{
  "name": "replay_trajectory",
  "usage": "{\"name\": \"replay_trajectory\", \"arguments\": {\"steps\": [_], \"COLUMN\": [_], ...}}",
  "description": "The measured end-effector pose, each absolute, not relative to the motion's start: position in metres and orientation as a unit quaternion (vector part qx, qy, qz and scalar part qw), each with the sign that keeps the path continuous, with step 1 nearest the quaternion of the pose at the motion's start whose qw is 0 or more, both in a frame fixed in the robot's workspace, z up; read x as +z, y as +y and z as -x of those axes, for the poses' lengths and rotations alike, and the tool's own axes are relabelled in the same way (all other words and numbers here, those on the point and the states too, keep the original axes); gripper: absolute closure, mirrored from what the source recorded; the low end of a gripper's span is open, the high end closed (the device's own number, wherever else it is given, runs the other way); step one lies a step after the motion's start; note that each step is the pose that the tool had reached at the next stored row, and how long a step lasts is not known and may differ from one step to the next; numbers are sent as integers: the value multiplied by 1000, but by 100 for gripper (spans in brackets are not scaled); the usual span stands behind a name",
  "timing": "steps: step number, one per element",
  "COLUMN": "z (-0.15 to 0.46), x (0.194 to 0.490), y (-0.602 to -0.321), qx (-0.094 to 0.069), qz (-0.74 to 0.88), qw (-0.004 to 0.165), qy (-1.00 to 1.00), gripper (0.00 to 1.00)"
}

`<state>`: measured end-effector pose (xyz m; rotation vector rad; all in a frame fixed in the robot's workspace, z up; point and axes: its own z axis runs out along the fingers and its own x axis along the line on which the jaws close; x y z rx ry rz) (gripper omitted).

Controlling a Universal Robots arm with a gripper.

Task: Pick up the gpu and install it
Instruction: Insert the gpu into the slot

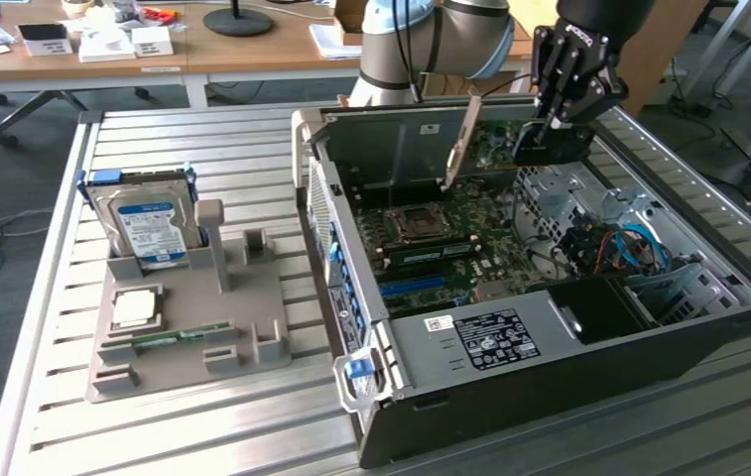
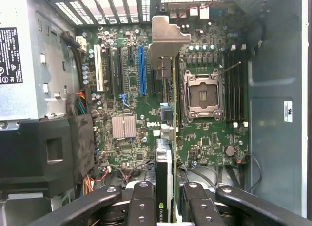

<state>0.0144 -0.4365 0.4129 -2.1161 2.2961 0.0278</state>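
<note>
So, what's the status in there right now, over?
Status: end effector shut on gpu. gpu held on edge above motherboard, inside open case. No obstruction seen beneath it.

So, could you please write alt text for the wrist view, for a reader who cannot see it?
The gripper holds the gpu edge-on over the motherboard inside the open case, with the card's metal bracket at the end away from the fingers. An empty CPU socket lies to one side of the card and a blue slot to the other.
</note>
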Motion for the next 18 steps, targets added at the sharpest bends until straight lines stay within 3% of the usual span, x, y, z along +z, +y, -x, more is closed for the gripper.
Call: {"name": "replay_trajectory", "arguments": {"steps": [18], "z": [0], "x": [398], "y": [-437], "qx": [2], "qz": [678], "qw": [17], "qy": [735], "gripper": [73]}}
